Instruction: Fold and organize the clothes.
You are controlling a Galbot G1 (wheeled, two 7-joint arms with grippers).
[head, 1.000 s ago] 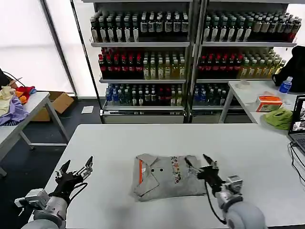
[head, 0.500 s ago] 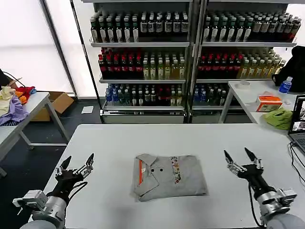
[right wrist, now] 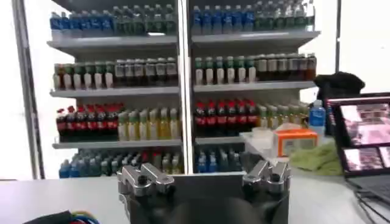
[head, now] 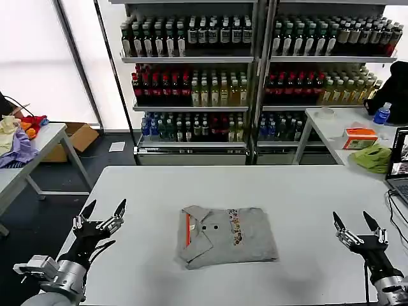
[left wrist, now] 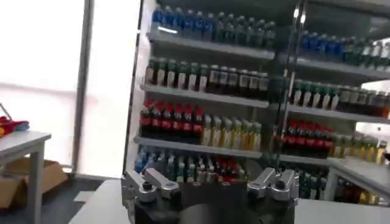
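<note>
Pincers first: your left pincer [head: 102, 214] hovers over the near left corner of the tabletop [head: 306, 191], fingers spread wide and holding nothing. Your right pincer [head: 357, 227] hovers over the near right part, fingers likewise parted and empty. Both point away from you, toward the drinks shelves [head: 255, 70]; each wrist view looks over its own pincer base at those bottle rows, with the left pincer [left wrist: 210, 182] and the right pincer [right wrist: 204, 176] showing a clear gap between the two finger mounts.

Between them, at the middle of the tabletop, lies the folded shirt: a grey polo [head: 197, 237] with an orange-red stripe and two dark buttons on its left part, and a small colourful print running down the middle of the bundle. The bundle is a compact rectangle, long axis running left to right, collar end toward your left arm.

Neither pincer touches the cloth; both stand well apart from it, the left roughly as far off the collar edge as the right is off the plain edge. The fold looks finished, so any next reach is inward along that long axis, each arm taking its own end.

On the side table to the right sit a lime-green cloth [head: 373, 157] and an orange box [head: 359, 136], which are not yours to handle.
</note>
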